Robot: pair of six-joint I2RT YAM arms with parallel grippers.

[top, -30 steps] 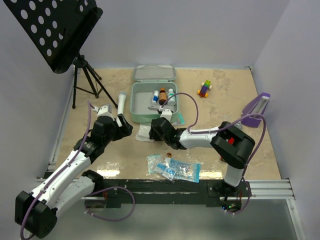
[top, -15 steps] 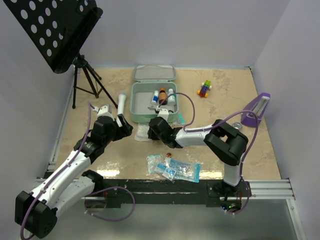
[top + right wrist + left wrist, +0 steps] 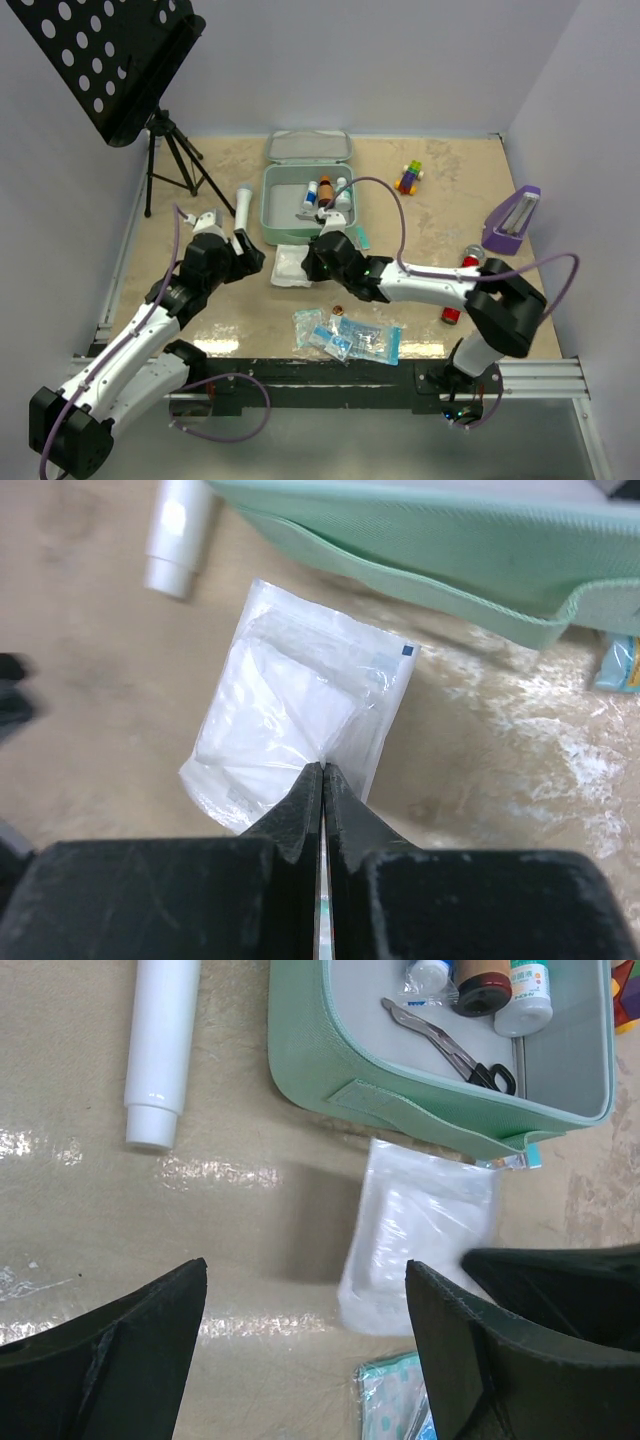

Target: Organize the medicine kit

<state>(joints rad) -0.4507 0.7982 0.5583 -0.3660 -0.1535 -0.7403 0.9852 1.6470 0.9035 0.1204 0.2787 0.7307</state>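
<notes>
Right arm lies low, stretched across to the left. The right gripper [image 3: 322, 772] is squeezed fully closed, tips meeting on the edge of a crinkly clear-and-white sealed pouch [image 3: 280, 710]. Can't tell if it's actually caught the film.

Left arm reaches forward, and the left gripper [image 3: 305, 1360] hangs spread wide over bare tabletop with nothing in it.

The table [image 3: 440, 190] is glossy beige, marble-look, with pale lilac walls [image 3: 400, 60] around it. A black perforated music stand [image 3: 100, 50] stands back left.

The medicine kit [image 3: 283, 215] sits back-centre, just beyond the pouch. It's a mint-green rounded plastic case with its lid flipped open, holding 3 small bottles [image 3: 480, 975] and metal scissors [image 3: 450, 1045]. A smooth white tube [image 3: 160, 1040] lies just to its left.
</notes>
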